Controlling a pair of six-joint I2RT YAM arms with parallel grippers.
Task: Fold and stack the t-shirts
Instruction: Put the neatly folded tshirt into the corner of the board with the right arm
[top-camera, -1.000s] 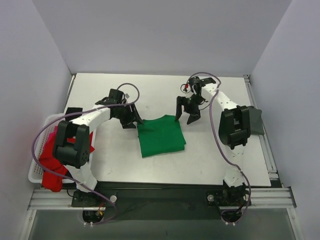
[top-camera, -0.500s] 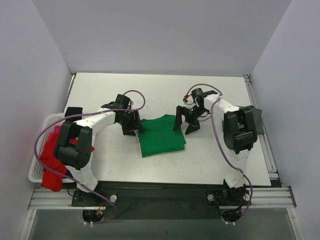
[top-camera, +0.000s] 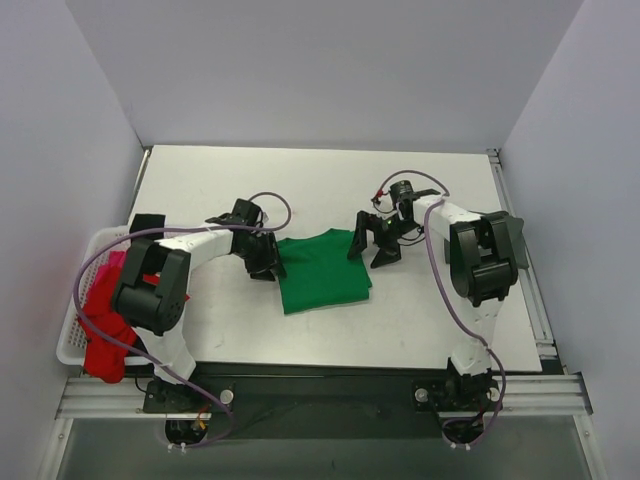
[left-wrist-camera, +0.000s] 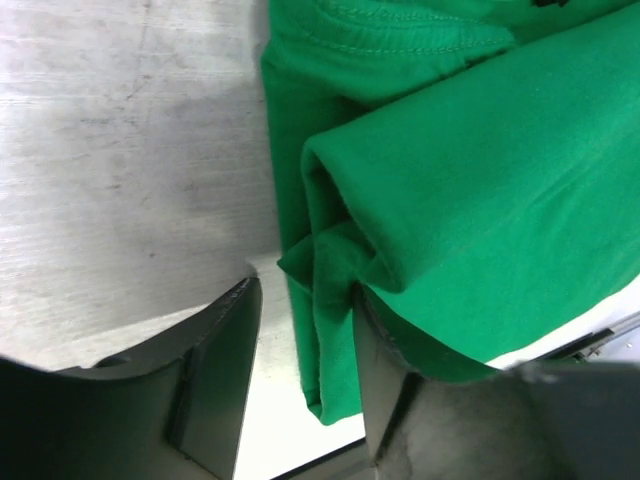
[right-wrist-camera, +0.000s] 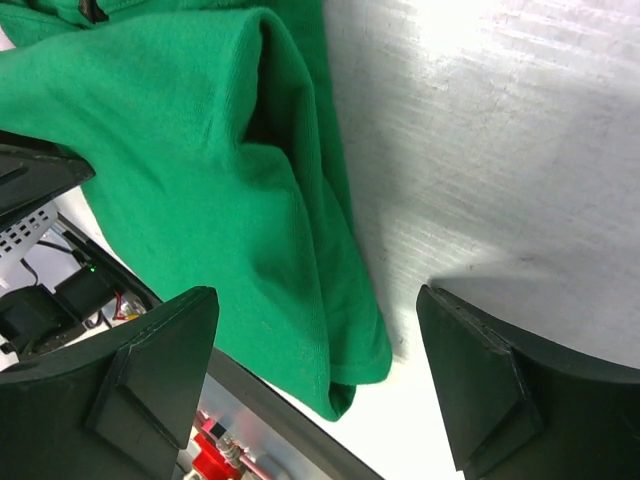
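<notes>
The green t-shirt lies folded mid-table, hemmed in on both sides: the left gripper sits at its left edge and the right gripper at its far right corner (each with fingers spread astride the cloth). Bare table runs behind the shirt to the back wall, and in front of it. At the left edge, the white basket, heaped with a red t-shirt, blocks the way.

Bright green soft cloth t-shirt folded to a rough rectangle, lying flat mid-way across the grey table. Layers bunched and slightly open at both side edges (stitched seam showing near the far edge). Red cloth t-shirt crumpled in the white lattice basket far left, spilling over its near rim.
</notes>
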